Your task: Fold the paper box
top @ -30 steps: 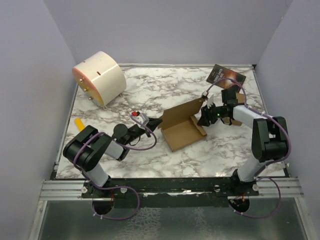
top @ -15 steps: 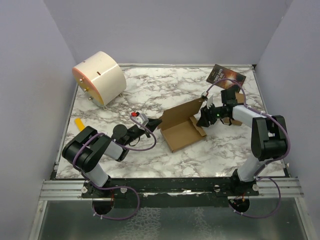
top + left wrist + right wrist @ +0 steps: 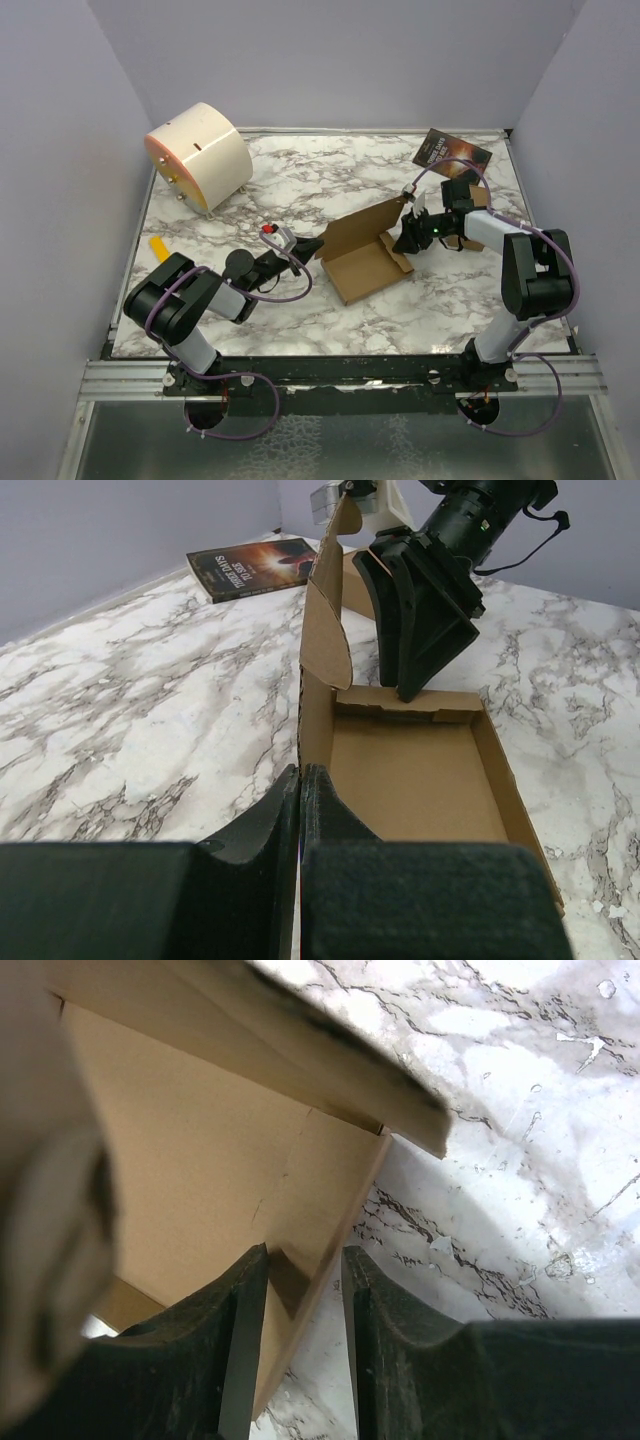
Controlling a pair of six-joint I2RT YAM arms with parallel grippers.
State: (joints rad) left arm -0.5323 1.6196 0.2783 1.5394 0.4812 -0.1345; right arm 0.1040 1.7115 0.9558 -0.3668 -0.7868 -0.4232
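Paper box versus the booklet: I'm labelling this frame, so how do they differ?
The paper box is plain brown; the booklet is dark and printed. The paper box has a flap standing up; the booklet lies flat. Both rest on the marble table.

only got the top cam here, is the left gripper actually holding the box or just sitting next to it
Observer: Holding it. The left wrist view shows the left gripper shut on the paper box, pinching its upright panel at the near corner.
Operator: ok and the right one, is it clamped
Observer: No. In the right wrist view the right gripper is open, with its fingers apart on either side of a flap edge.
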